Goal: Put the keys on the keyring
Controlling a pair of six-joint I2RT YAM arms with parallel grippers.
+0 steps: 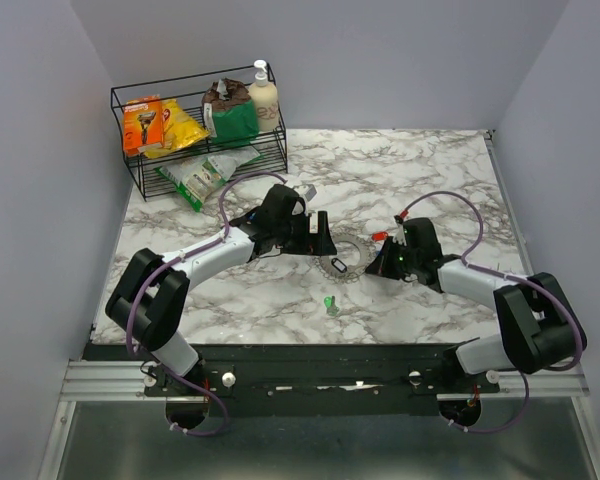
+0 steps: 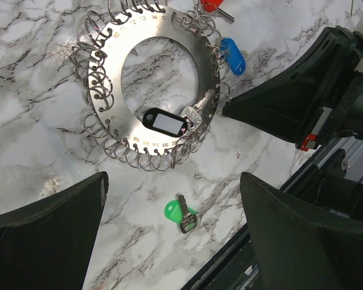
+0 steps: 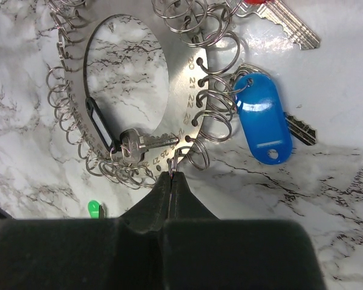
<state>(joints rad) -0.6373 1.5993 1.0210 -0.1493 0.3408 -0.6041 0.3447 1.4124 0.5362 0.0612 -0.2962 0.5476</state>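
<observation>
The keyring [image 1: 345, 258] is a flat metal disc [image 3: 184, 103] edged with many wire split rings, lying mid-table. A blue-tagged key [image 3: 263, 118], a red-headed key [image 3: 272, 12] and a silver key [image 3: 142, 144] with a black tag [image 2: 166, 122] hang on it. A green-headed key [image 2: 181, 213] lies loose on the marble nearer the front edge. My right gripper [image 3: 171, 175] is shut on one split ring [image 3: 174, 160] at the disc's rim. My left gripper [image 2: 174, 178] hovers open above the table, with the green key [image 1: 330, 303] below its fingers and nothing held.
A black wire basket [image 1: 140, 170] with snack bags, a green pouch and a bottle stands at the back left. The table's front edge [image 1: 330, 345] runs just below the green key. The two arms meet closely over the keyring.
</observation>
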